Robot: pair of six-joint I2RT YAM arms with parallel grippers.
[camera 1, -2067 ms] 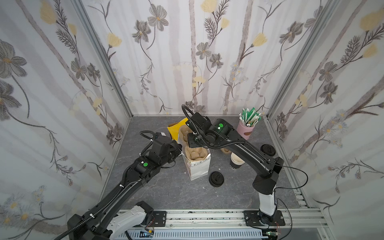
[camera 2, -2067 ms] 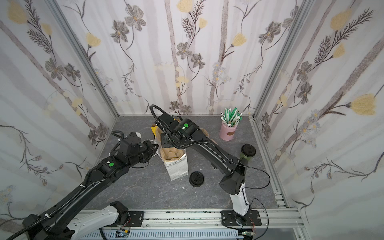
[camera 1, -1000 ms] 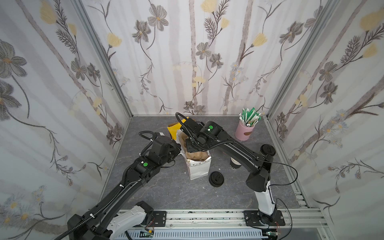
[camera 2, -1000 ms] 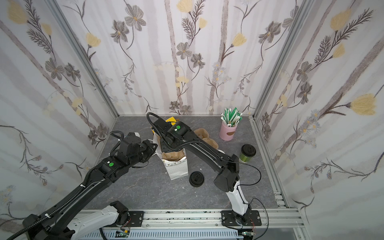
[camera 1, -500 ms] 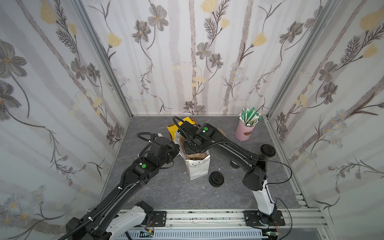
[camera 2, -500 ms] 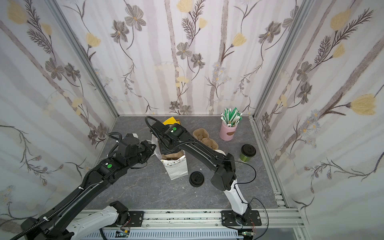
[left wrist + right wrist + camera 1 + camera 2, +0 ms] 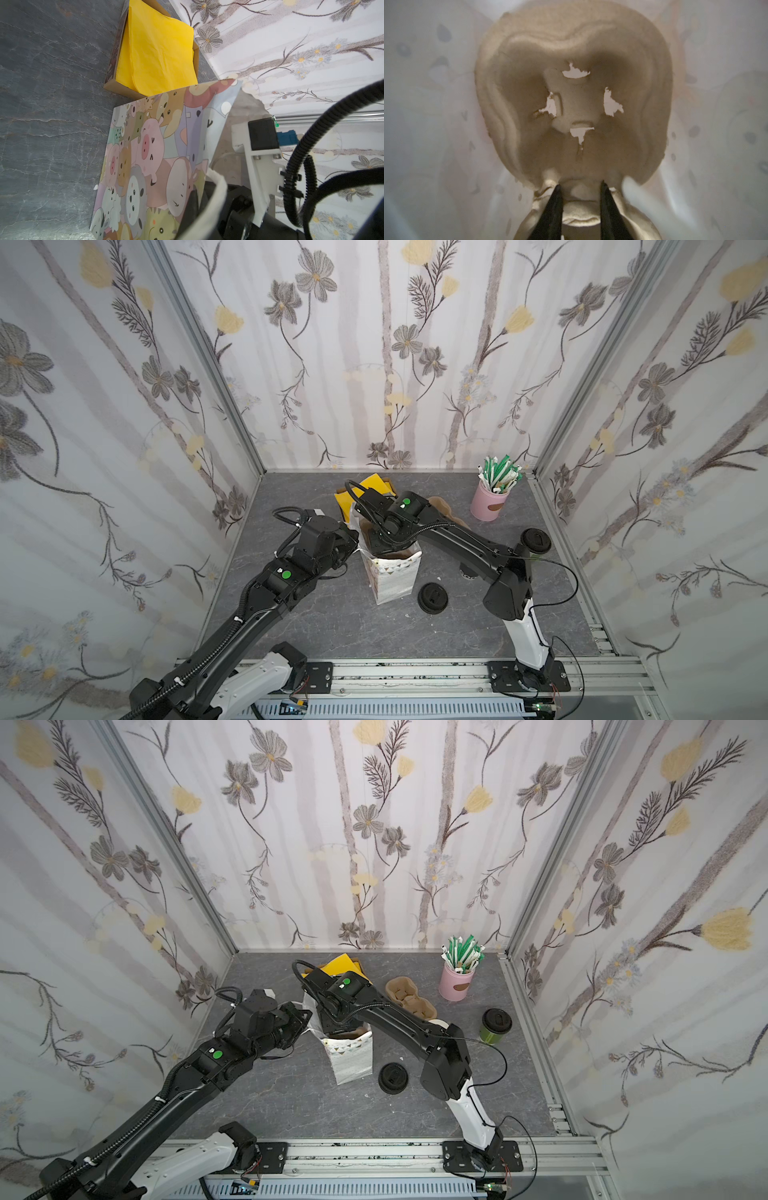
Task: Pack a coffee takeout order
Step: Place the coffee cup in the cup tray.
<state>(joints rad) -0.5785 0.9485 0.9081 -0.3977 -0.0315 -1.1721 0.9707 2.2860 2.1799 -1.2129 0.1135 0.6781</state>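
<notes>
**A:** How far along is it?

**B:** Early, I'd judge. The right gripper (image 7: 580,197) is reaching inside the smooth cartoon-printed paper bag (image 7: 392,580), its jaws narrowed on the ridge of a fibrous brown moulded-pulp cup carrier (image 7: 512,104). The left gripper (image 7: 301,1017) is closed tight, seemingly pinching the bag's rim.

**A:** And the order?

**B:** Both pieces are waiting outside. The small green paper cup with round black plastic lid (image 7: 492,1038) is standing at centre-right of both top views. The thin bright yellow paper napkin (image 7: 337,966) is lying flat in a cardboard box (image 7: 113,68) just above the bag.

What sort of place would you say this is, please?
Probably a robot test cell dressed as a coffee counter: floral walls enclose a grey tabletop, two arms sit on a front rail, plus a straw holder and a lidded green cup.
</notes>
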